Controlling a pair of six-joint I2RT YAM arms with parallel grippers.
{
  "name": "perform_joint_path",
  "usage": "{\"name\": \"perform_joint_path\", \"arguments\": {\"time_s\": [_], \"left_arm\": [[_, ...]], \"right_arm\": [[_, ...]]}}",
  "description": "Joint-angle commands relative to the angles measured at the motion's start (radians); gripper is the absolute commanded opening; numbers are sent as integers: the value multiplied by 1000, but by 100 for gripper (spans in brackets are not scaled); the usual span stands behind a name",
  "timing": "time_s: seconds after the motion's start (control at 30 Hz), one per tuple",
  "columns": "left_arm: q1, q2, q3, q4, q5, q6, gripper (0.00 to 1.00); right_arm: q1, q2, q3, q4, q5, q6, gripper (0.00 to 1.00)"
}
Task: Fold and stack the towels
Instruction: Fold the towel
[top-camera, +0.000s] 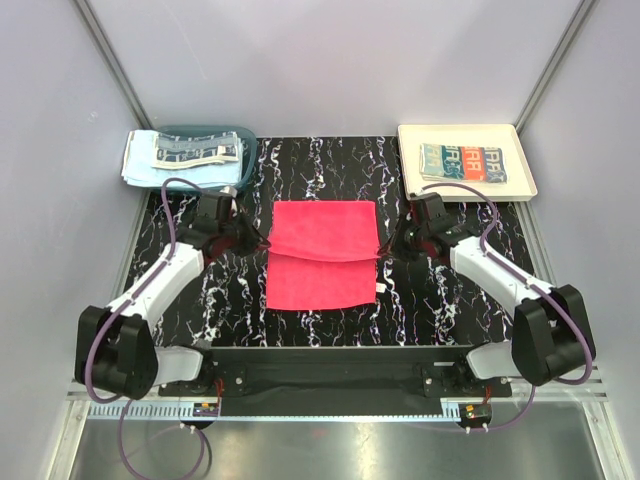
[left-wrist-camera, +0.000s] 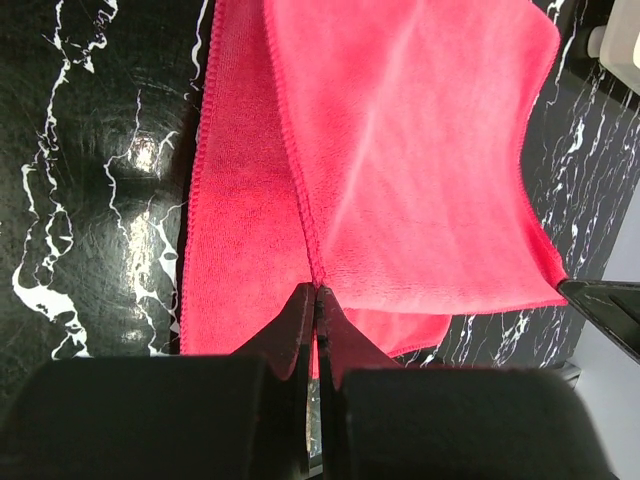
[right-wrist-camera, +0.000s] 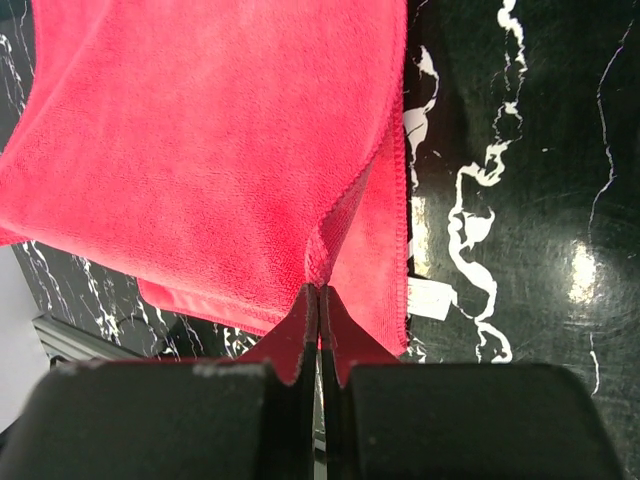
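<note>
Towel (top-camera: 322, 235) stretches between my two pinches: left gripper (left-wrist-camera: 316, 292) clenched on one hem, right gripper (right-wrist-camera: 319, 292) clenched on the opposite hem.

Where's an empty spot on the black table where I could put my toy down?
Bare table lies past the red towel, between the basket and the tray. Another bare strip runs between the towel's near edge and the table's front edge. It's crowded at the towel's two sides, where the left gripper and right gripper pinch its edges.
</note>
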Motion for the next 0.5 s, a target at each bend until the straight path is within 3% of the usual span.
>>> {"name": "perform_joint_path", "arguments": {"time_s": [0.0,0.47], "left_arm": [[1,-47,-16,-5,10,23,0],[2,-108,-60,-24,16,29,0]], "right_arm": [[22,-41,-10,-19,45,21,0],[69,-84,-24,-40,73,47,0]]}}
